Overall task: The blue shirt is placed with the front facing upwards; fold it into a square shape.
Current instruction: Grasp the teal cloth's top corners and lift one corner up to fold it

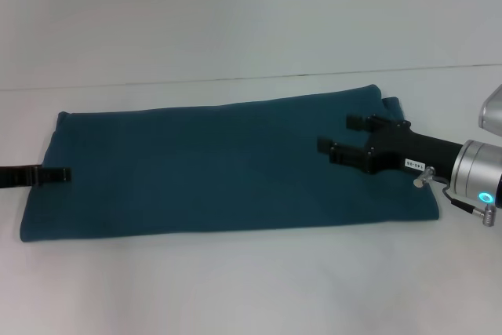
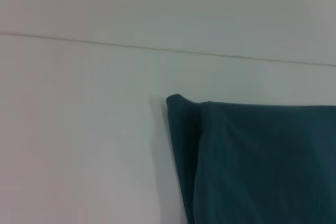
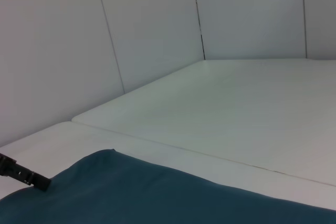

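- blue shirt [image 1: 220, 166] lies flat on white tabletop [image 1: 235, 288], folded into a long band, plain side up, no lettering showing
- right tool [image 1: 339, 137] over the shirt's right end, fingers apart, gripping nothing
- left tool [image 1: 59, 174] at the shirt's left edge; can't tell if apart or together

Lighting: bright, even and diffuse, seemingly from overhead; white table [image 1: 251, 288] near washed out, no hard glare. Shadows: only a thin soft band along the edges of the blue shirt [image 1: 227, 166], faintly wider beside its folded corner in the left wrist view. Focus: head view fairly crisp; both wrist views soft, cloth edges slightly blurred.
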You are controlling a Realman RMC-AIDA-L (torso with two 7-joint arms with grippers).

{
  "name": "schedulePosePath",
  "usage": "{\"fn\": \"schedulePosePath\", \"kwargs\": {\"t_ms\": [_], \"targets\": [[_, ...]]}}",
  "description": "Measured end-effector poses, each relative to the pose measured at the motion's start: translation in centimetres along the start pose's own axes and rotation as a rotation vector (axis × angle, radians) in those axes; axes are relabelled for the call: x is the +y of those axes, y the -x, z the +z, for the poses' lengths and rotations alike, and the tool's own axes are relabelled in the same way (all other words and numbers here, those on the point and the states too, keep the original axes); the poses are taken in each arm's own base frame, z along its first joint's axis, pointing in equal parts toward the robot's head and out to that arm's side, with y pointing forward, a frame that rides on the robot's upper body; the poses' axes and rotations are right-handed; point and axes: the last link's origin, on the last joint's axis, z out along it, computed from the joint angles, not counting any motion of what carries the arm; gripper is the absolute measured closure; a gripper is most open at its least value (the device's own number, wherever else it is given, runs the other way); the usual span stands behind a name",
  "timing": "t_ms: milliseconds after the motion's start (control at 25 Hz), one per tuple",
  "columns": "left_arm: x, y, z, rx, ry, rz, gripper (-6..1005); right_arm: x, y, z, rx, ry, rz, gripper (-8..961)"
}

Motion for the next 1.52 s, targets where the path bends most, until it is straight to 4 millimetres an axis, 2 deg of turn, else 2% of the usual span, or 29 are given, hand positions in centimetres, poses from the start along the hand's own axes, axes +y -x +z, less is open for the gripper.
{"fn": "schedulePosePath", "kwargs": {"t_ms": [520,840,1080,1200,1400,1520], "targets": [[0.1,0.5,0.6,-0.024,-0.016,0.009,181,0.0,0.0,0.0,0.001,-0.002,0.001,102],[0.5,0.6,0.6,-0.032,0.009,0.005,211,-0.1,0.0,0.2,0.011,-0.004,0.005,133],[0.8,0.4,0.5,-0.030,0.026,0.009,421,0.0,-0.1,0.5,0.030,-0.007,0.007,156],[1.0,0.3,0.5,-0.031,0.036,0.012,656,0.0,-0.1,0.5,0.031,-0.008,0.007,168],[1.6,-0.1,0.5,-0.003,0.075,0.015,888,0.0,-0.1,0.6,0.033,-0.009,0.012,188],[1.8,-0.3,0.3,0.013,0.095,0.016,937,0.0,-0.1,0.6,0.028,-0.010,0.018,199]]}}
